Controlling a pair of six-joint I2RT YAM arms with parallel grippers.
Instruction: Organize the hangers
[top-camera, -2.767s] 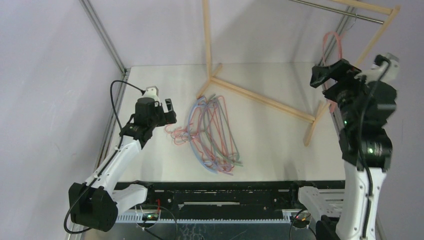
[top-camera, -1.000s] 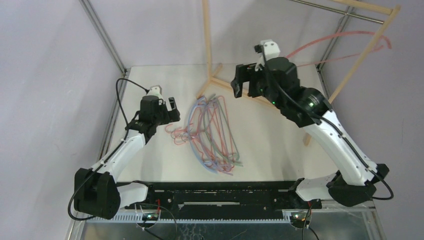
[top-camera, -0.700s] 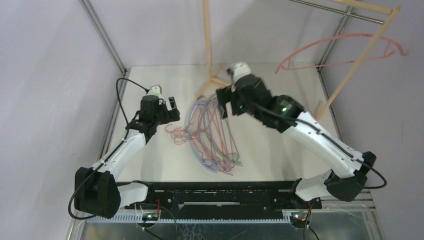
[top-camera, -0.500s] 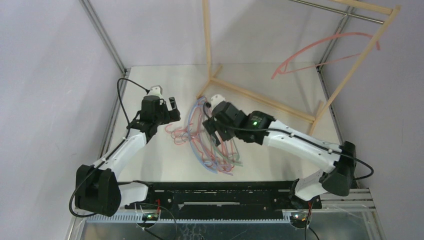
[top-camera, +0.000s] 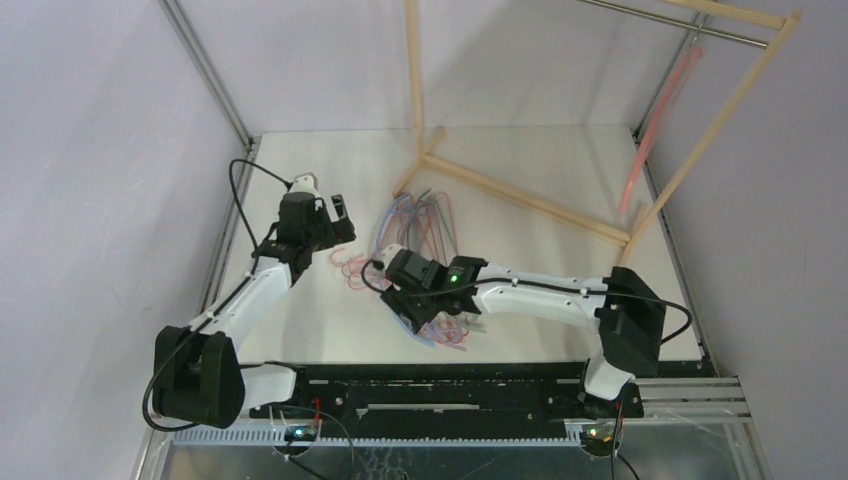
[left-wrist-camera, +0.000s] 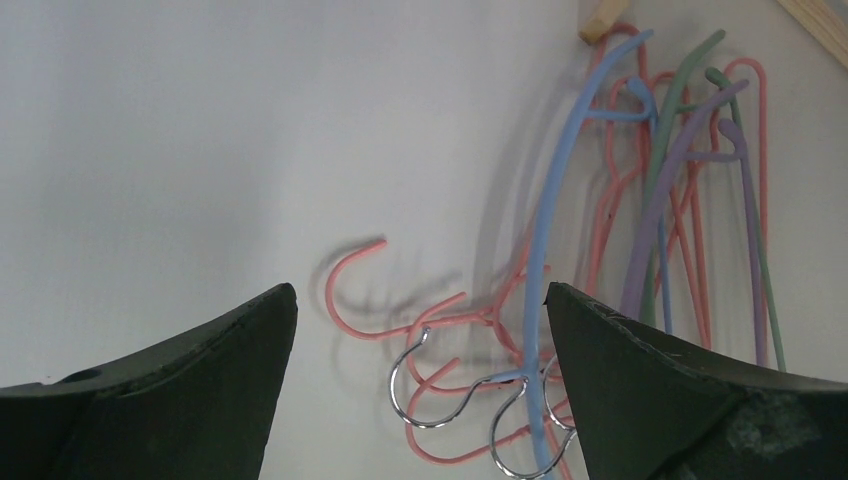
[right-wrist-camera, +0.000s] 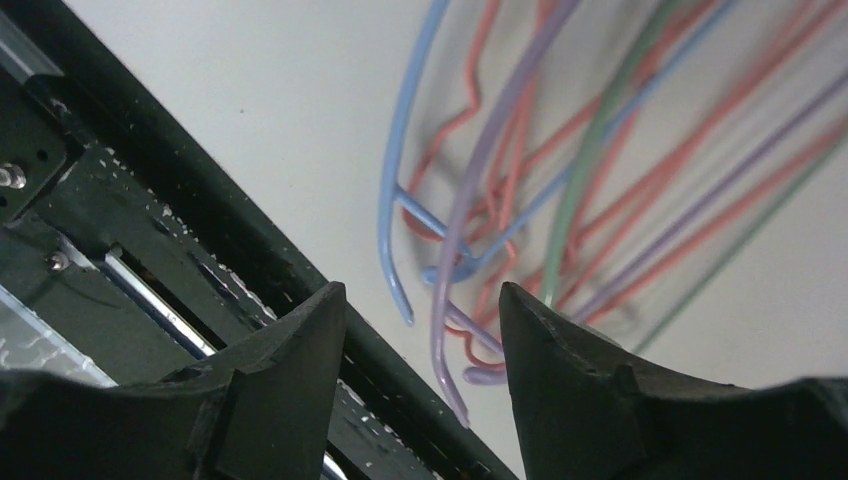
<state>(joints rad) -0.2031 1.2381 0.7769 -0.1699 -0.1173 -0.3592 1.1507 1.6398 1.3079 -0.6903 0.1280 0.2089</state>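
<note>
Dropping from the rail (top-camera: 720, 35), the right fingers (right-wrist-camera: 270, 390) are hovering apart over the near end of the hangers (top-camera: 430, 235) on the surface (top-camera: 320, 330). The left fingers (left-wrist-camera: 180, 390) are staying apart by the hooks (left-wrist-camera: 430, 395), and a salmon hanger (top-camera: 660, 110) is swinging on the rail.

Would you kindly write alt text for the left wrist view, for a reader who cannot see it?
The left arm's two dark fingers stand open over a white table, framing a tangle of hangers. A pink hook and metal hooks lie between them, while blue, lilac and green hangers curve away to the upper right.
</note>
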